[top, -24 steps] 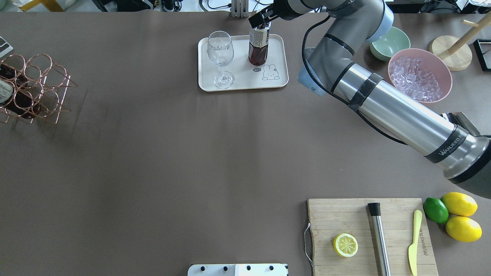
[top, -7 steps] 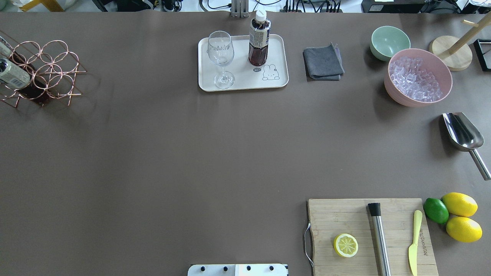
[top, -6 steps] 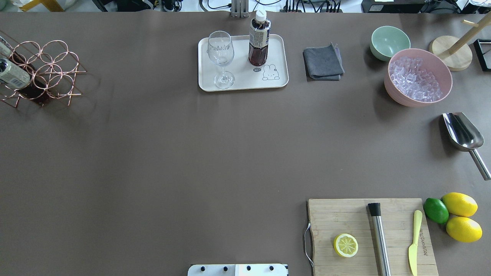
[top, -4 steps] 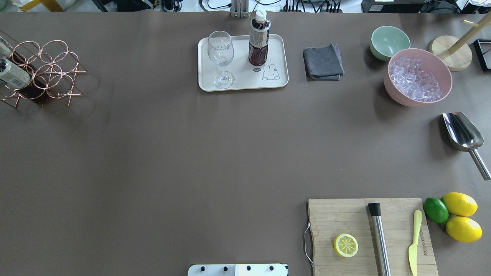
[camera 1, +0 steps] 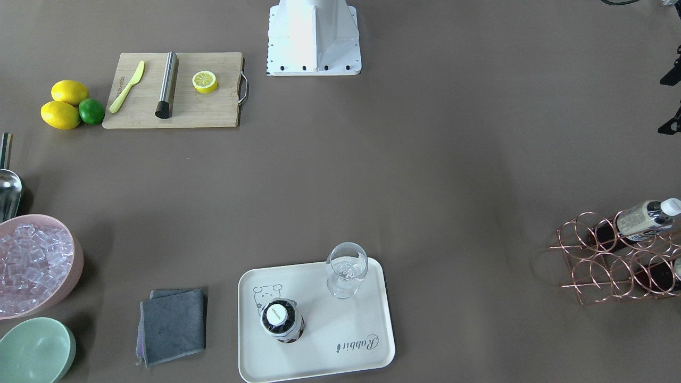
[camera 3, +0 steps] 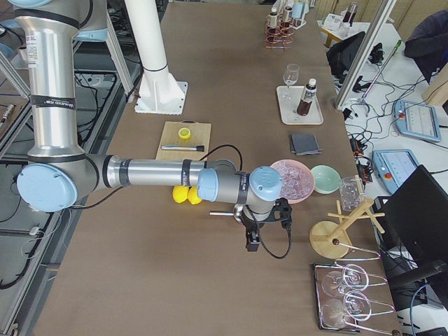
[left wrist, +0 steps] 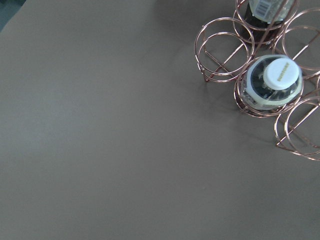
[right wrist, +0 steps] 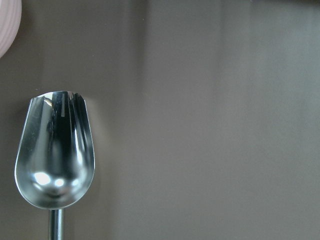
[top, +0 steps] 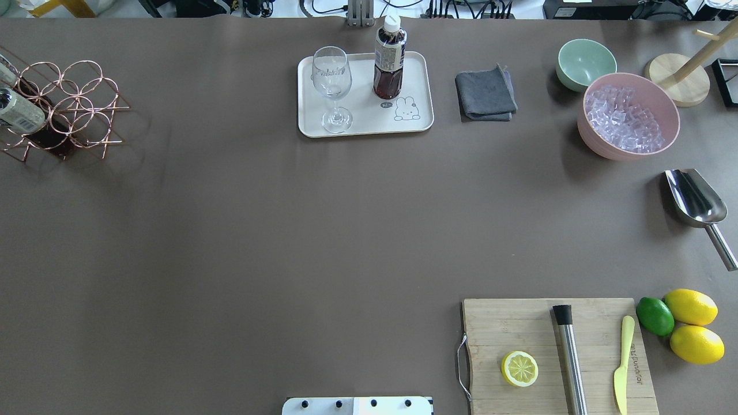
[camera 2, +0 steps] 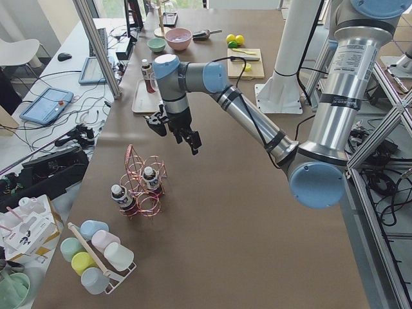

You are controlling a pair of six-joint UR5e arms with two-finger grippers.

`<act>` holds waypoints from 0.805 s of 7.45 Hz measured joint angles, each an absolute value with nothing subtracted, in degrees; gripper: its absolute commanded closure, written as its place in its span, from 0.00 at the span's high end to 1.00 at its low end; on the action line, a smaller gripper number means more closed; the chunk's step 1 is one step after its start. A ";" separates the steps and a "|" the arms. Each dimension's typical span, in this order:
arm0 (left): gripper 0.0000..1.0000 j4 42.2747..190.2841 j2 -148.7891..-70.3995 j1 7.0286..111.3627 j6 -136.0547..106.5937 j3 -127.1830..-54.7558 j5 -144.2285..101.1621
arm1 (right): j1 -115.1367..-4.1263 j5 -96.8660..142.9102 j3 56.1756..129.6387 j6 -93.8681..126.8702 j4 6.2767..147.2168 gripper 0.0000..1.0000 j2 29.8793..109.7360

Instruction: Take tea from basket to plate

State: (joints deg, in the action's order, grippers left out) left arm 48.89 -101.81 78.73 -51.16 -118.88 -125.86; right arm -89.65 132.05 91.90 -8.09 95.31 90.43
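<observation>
Brown matting covers the table [camera 1: 425, 159]. Nearest the edge opposite the robot, the plate [camera 1: 346, 330] holds the tea [camera 1: 281, 319], upright beside the bear drawing. The tea is a small plastic bottle of dark reddish-brown drink with a white cap and a white-and-dark label. 1 clear glass [camera 1: 346, 268] stands on the same plate, apart from the bottle. A folded grey cloth [camera 1: 173, 324] lies beside the plate. Past it sit a mint bowl [camera 1: 34, 348] and a pink bowl [camera 1: 32, 260] heaped with ice cubes, with a steel scoop [camera 1: 8, 186] just beyond. At the other end, the basket [camera 1: 601, 266] holds 2 like bottles [camera 1: 646, 215] in its ring cells. Farther back, the board [camera 1: 213, 106] carries a half lemon [camera 1: 205, 81], a steel rod [camera 1: 167, 84] and a yellow knife [camera 1: 126, 86]. 2 lemons [camera 1: 61, 114] and 1 lime [camera 1: 91, 111] lie beside it. The left gripper [camera 2: 177, 132] hangs above the table near the basket, and the right gripper [camera 3: 264, 227] hangs over the scoop. Both grippers' fingers are wide apart.
</observation>
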 measured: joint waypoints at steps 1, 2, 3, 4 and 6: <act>0.98 51.92 -97.10 80.10 -40.97 -118.71 -125.91 | -89.65 132.03 91.88 -7.66 95.29 1.00 90.39; 0.98 56.78 -91.61 81.99 -32.68 -118.34 -125.89 | -89.65 132.05 91.85 -7.01 95.32 1.00 90.37; 0.98 63.05 -86.37 85.22 -25.08 -117.00 -125.94 | -89.65 132.08 91.80 -6.60 95.34 1.00 90.35; 0.98 68.36 -83.40 87.94 -18.15 -114.68 -126.21 | -89.65 132.09 91.78 -6.34 95.36 1.00 90.35; 0.98 73.60 -81.80 90.53 -9.81 -109.50 -126.69 | -89.65 132.10 91.72 -6.11 95.33 1.00 90.23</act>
